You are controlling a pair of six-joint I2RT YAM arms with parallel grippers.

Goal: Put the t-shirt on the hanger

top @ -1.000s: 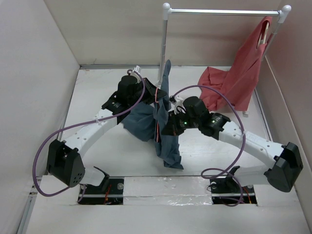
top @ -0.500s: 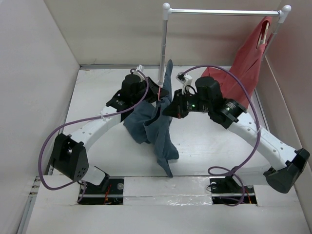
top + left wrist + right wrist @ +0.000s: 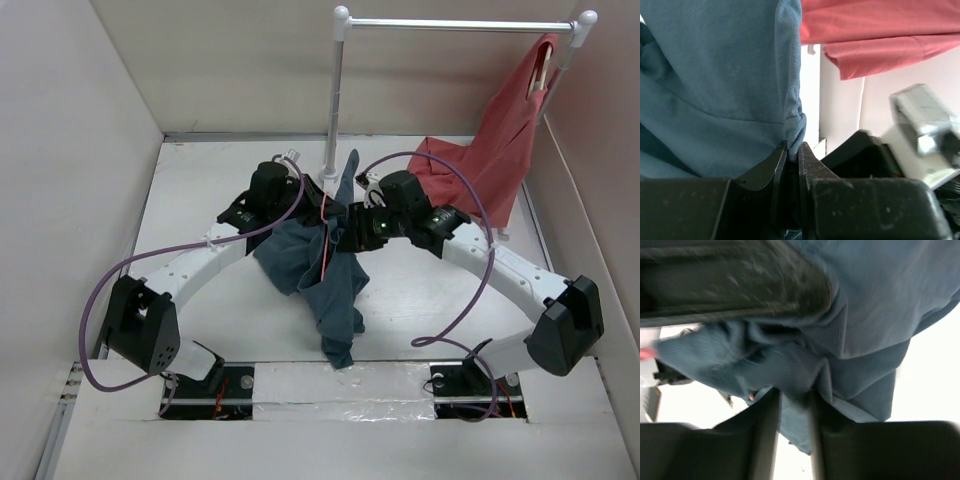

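Slate-blue and limp, the large cloth t-shirt hangs bunched between the two arms over the middle of the white desk. One corner points up beside a rack pole and its tail trails to the desk's near edge. It is nowhere on the hanger, the tall rack whose thin silver rod joins two white-capped poles at the back. Only a red cloth shirt is draped there, at the rod's far end.

The left hand is clenched on an edge of the t-shirt. The right hand has a wad of the cloth between its fingers, which stand a little apart. Whether it pinches or is letting go I cannot tell.

The step looks like a regrasp to spread the garment before the lift. Next, I judge, the right hand needs a fresh hold further along the edge so both can raise it over the rod, clear of the red shirt.

Compared with half a second ago, the right arm has dropped, its wrist has drawn in toward the left hand, and the t-shirt sags wider.
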